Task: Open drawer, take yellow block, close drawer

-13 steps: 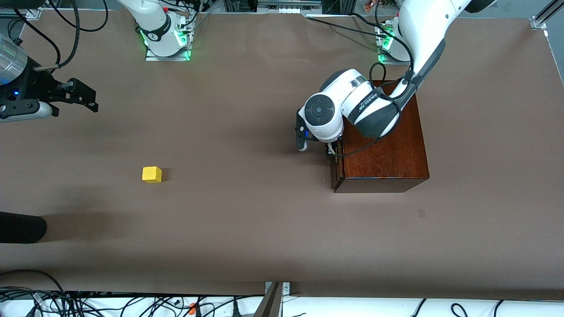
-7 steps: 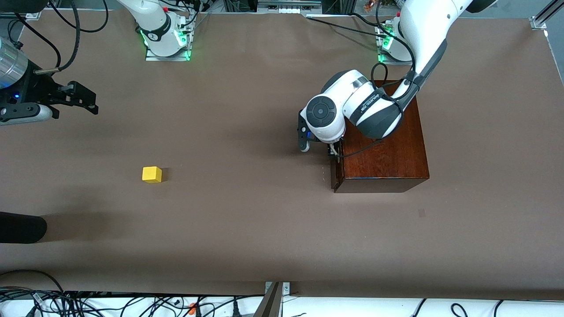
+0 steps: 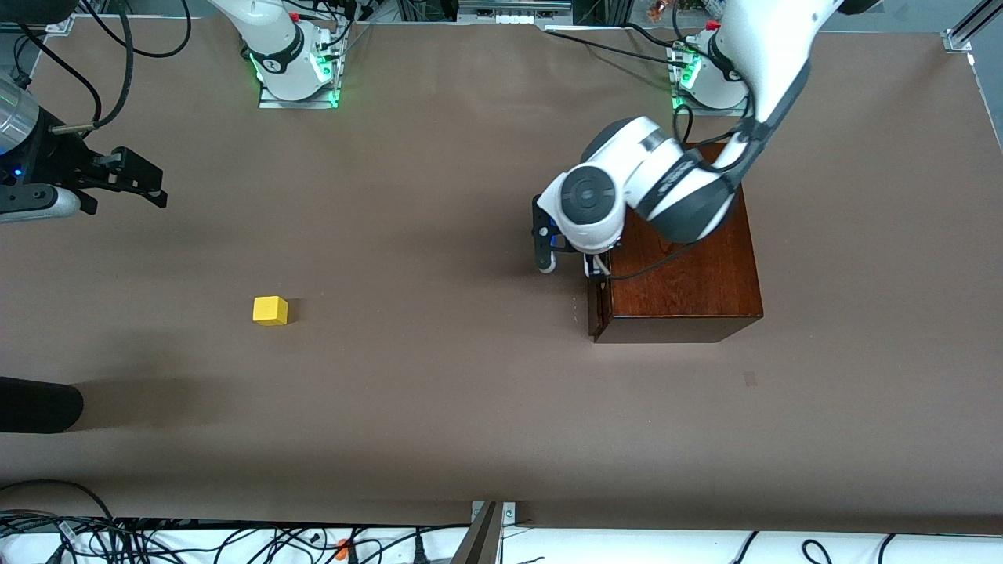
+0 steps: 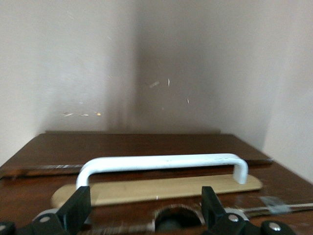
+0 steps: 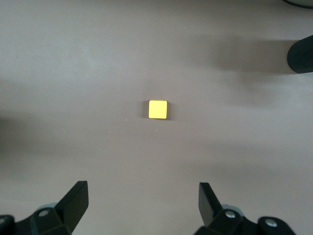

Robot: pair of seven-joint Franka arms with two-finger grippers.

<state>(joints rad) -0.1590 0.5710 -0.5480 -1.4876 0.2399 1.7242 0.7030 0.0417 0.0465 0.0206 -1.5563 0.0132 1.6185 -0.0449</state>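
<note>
Drawer (image 3: 598, 309) shut; yellow block (image 3: 270, 310) on open table (image 3: 439, 376).

Brown table covering (image 3: 439, 407), matte and plain, spanning the whole work surface; small darker patch (image 3: 751, 379) on the covering toward the left arm's end of the table; black rounded object (image 3: 39, 404) at the edge of the front view toward the right arm's end, casting a soft shadow; tangle of black cables (image 3: 117, 540) along the table edge nearest the front camera; metal bracket (image 3: 494, 513) at the middle of that edge.
</note>
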